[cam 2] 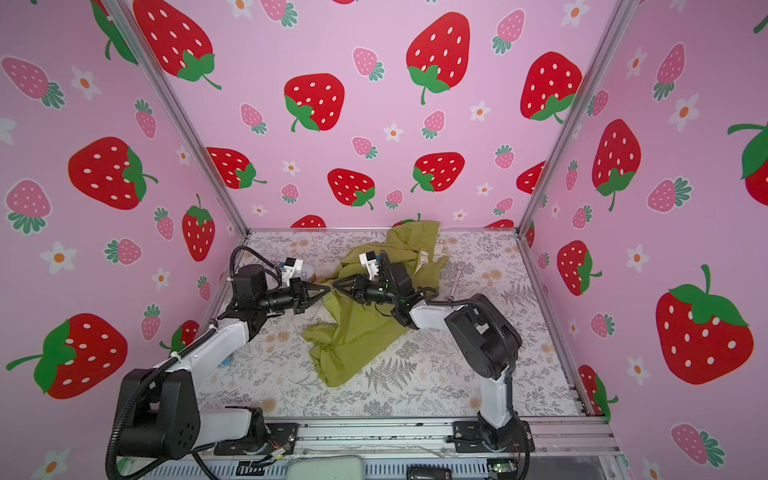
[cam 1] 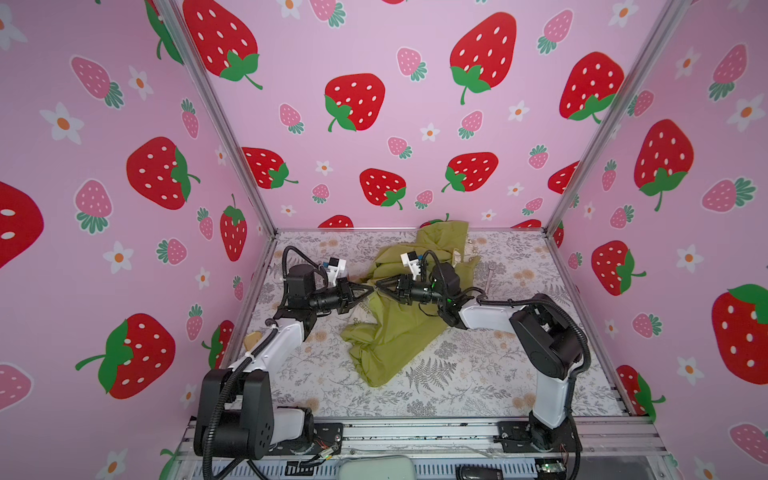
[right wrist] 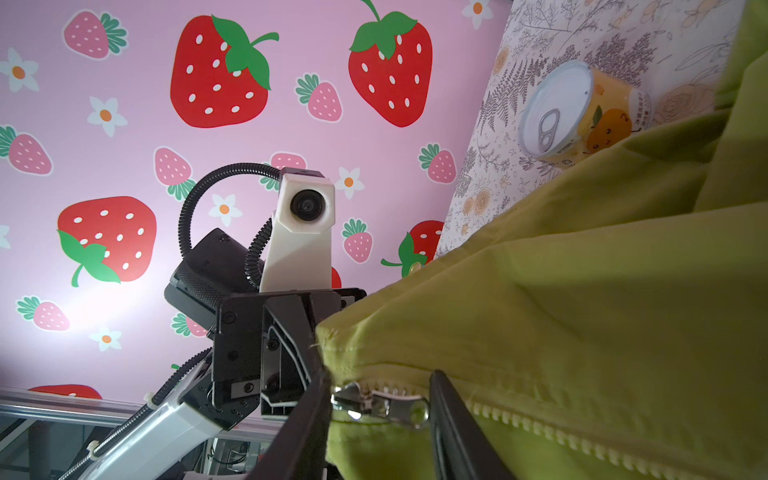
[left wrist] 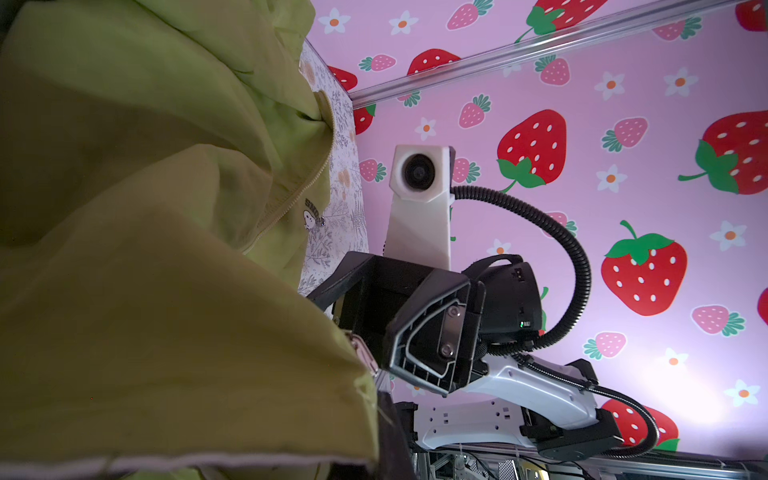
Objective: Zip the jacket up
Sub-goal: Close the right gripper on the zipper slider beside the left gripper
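The left arm (cam 1: 266, 353) and right arm (cam 1: 552, 399) pair glossy white shells with matte black joints. Ribbed black conduit (left wrist: 579, 257) runs along them. White faceted wrist cameras (right wrist: 307, 208) top the angular, silver-screwed black left gripper (cam 1: 371, 289) and right gripper (cam 1: 378, 286).

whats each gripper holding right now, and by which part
Left gripper is shut on the jacket, pinching its front-edge corner by the zipper's end. Right gripper has its fingers on either side of the zipper slider; a firm grip cannot be told.

The jacket (cam 1: 390, 332) lies on the table (cam 1: 478, 386) (can (right wrist: 582, 112) just beside it).
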`<state>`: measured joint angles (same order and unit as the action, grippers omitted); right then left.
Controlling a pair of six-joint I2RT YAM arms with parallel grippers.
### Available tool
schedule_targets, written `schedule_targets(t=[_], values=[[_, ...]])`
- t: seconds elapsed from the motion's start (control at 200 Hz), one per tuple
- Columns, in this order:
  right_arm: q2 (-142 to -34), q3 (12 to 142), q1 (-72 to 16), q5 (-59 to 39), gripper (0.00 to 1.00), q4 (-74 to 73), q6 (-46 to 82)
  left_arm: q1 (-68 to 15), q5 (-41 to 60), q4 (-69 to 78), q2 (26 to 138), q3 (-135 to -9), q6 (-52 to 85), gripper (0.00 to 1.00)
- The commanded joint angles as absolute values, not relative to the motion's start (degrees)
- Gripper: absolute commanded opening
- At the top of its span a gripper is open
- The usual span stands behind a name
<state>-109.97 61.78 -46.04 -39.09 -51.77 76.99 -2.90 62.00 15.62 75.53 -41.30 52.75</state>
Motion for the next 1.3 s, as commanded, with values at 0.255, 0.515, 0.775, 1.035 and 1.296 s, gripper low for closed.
schedule_targets(t=[0.255, 0.515, 0.775, 1.035, 1.296], values=[[-108.77, 61.99, -46.54, -39.26, 0.32, -55.91, 79.42, -3.08, 63.28, 17.67, 76.38, -41.31, 53.0, 0.0], [-106.87, 60.3, -46.44, -37.99, 0.26, -55.77, 79.52, -3.08, 63.22, 17.59, 76.46, -40.99, 53.06, 0.0], [-106.14, 59.6, -46.26, -37.86, 0.22, -56.8, 80.6, -3.11, 63.2, 17.49, 76.51, -41.04, 52.83, 0.0], [-105.43, 58.07, -45.87, -37.74, 0.22, -59.95, 82.85, -3.08, 63.19, 17.34, 76.6, -40.95, 52.74, 0.0], [-105.9, 58.44, -45.79, -38.36, 0.21, -61.49, 83.91, -3.12, 63.19, 17.42, 76.46, -40.58, 52.79, 0.0]])
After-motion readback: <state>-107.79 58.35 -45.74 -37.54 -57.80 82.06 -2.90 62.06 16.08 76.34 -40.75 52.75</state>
